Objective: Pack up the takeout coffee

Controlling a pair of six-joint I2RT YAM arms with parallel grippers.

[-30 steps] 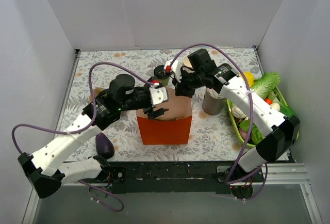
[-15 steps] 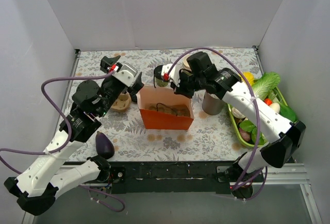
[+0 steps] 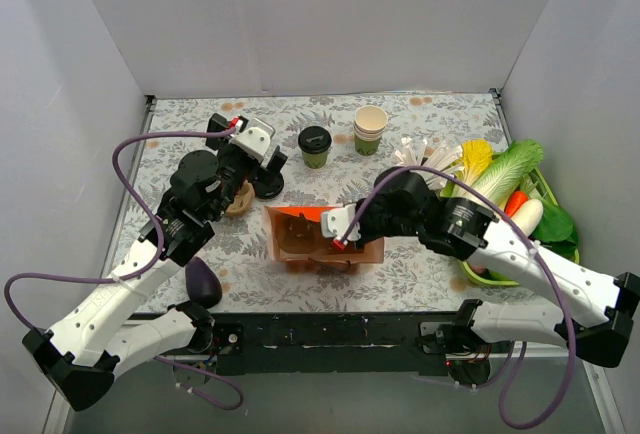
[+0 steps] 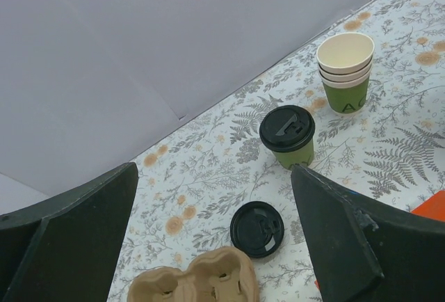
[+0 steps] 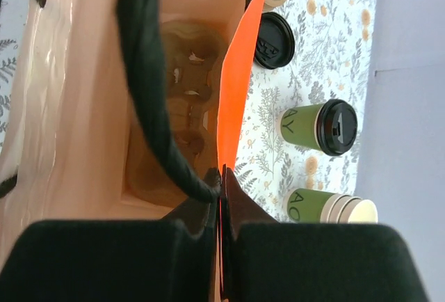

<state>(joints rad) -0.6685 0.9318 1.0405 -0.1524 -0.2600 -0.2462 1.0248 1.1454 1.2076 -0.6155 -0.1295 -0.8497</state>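
Note:
The takeout coffee (image 3: 314, 146), a green cup with a black lid, stands upright at the back of the table. It also shows in the left wrist view (image 4: 287, 135) and the right wrist view (image 5: 320, 126). My left gripper (image 3: 258, 157) is open and empty, above a loose black lid (image 4: 257, 229) and short of the coffee. The orange paper bag (image 3: 320, 237) sits mid-table with a brown cardboard carrier (image 5: 174, 107) inside. My right gripper (image 3: 340, 233) is shut on the bag's orange wall (image 5: 236, 86) at its rim.
A stack of lidless cups (image 3: 371, 129) stands right of the coffee. A second cardboard carrier (image 3: 236, 198) lies by the loose lid. An eggplant (image 3: 203, 281) lies front left. A green basket (image 3: 478, 270) of vegetables fills the right side. The bag's black handle (image 5: 149, 86) loops over its opening.
My left arm drew back from the bag to the back left. My right arm swung forward, its gripper still shut on the bag's rim. The bag shifted and sits lower.

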